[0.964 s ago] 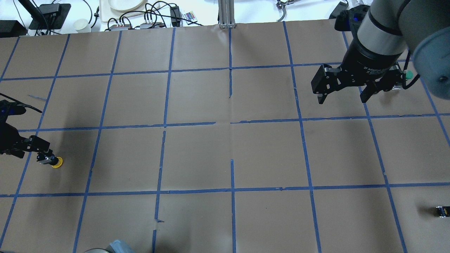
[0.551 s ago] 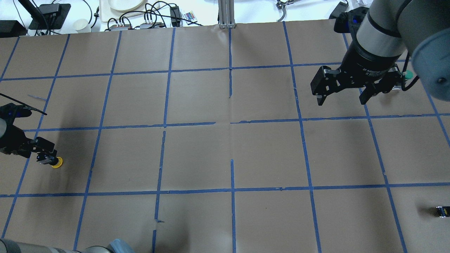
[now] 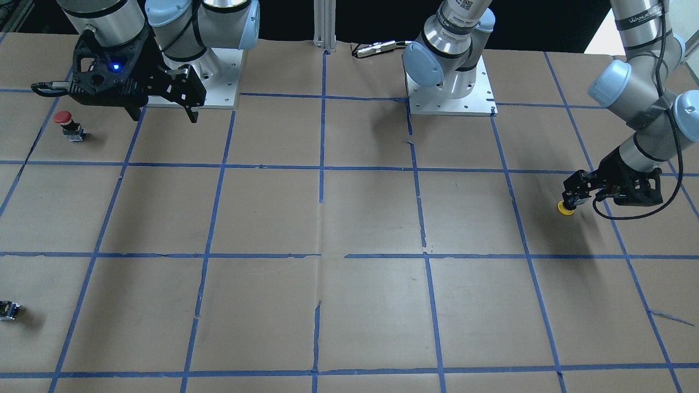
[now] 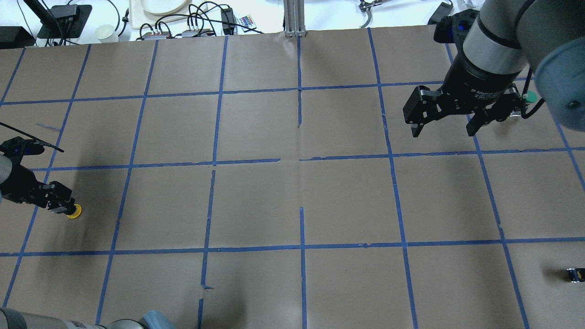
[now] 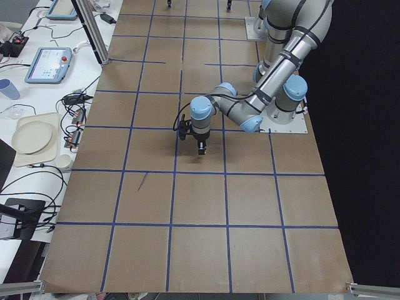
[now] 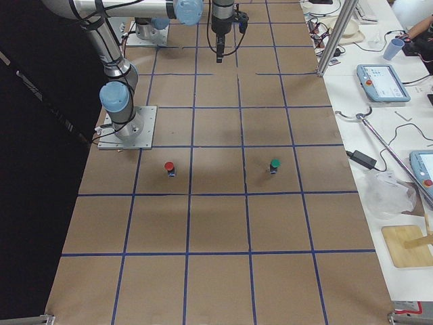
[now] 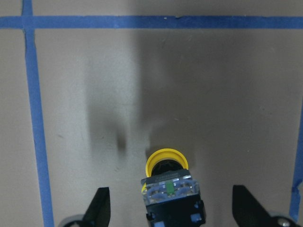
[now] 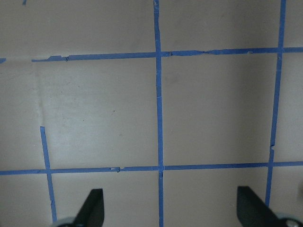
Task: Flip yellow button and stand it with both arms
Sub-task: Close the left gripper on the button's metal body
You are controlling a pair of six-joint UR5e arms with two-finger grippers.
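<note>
The yellow button (image 7: 168, 182) appears to stand upside down on the brown paper, yellow cap away from my left gripper and black and grey body toward it. My left gripper (image 7: 173, 210) is open, with its fingers wide on either side of the body and not touching it. The button shows at the far left in the overhead view (image 4: 74, 211) next to the left gripper (image 4: 61, 206). It shows at the right in the front view (image 3: 565, 208). My right gripper (image 4: 441, 125) is open and empty, held above the table at the far right.
A red-capped button (image 3: 64, 121) stands near the right arm's base. A green-capped button (image 6: 275, 164) stands by the right gripper. The red-capped button's dark body shows at the near right edge. Blue tape lines grid the paper.
The left arm has shifted a little, bringing its gripper in closer around the button's body. The right gripper has not moved. The button has not moved.
</note>
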